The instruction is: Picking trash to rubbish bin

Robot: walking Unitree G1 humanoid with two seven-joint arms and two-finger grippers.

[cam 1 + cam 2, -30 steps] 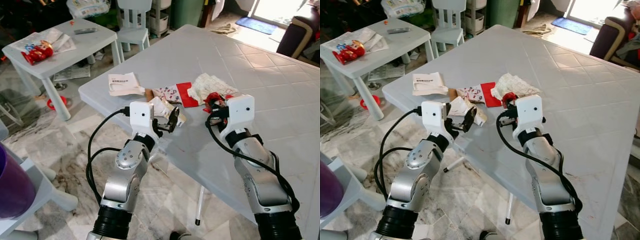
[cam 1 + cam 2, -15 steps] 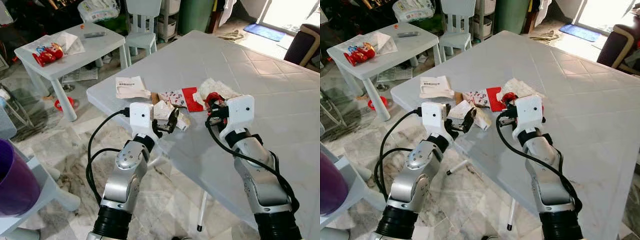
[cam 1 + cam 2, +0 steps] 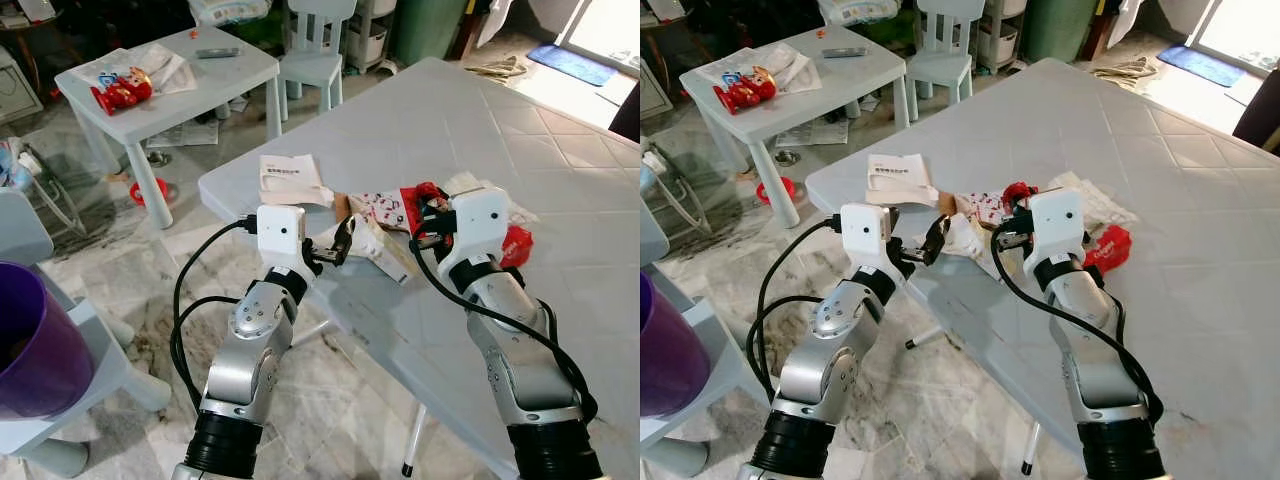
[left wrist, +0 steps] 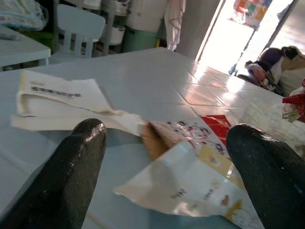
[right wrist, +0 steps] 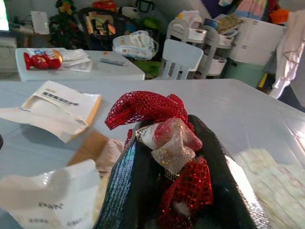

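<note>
My right gripper (image 3: 424, 213) is shut on a bunch of red mesh trash with a glittery bow (image 5: 162, 138), held just above the grey table (image 3: 560, 300). My left gripper (image 3: 340, 243) hovers open at the table's near edge, and a white wrapper (image 4: 190, 183) lies on the table just ahead of its fingers, not touching them. More litter lies around: a folded white paper (image 3: 290, 178), a red printed card (image 3: 378, 207), crumpled white tissue (image 3: 1090, 200) and a red wrapper (image 3: 515, 245).
A purple bin (image 3: 35, 340) stands low at my left on a pale stool. Beyond the marble floor, a small white table (image 3: 190, 75) carries a red package (image 3: 120, 92) and papers. A white child's chair (image 3: 318, 55) stands behind it.
The camera has shifted, so the table sits further right and the purple bin shows more. The right gripper still holds the red mesh. The left gripper stays open by the white wrapper.
</note>
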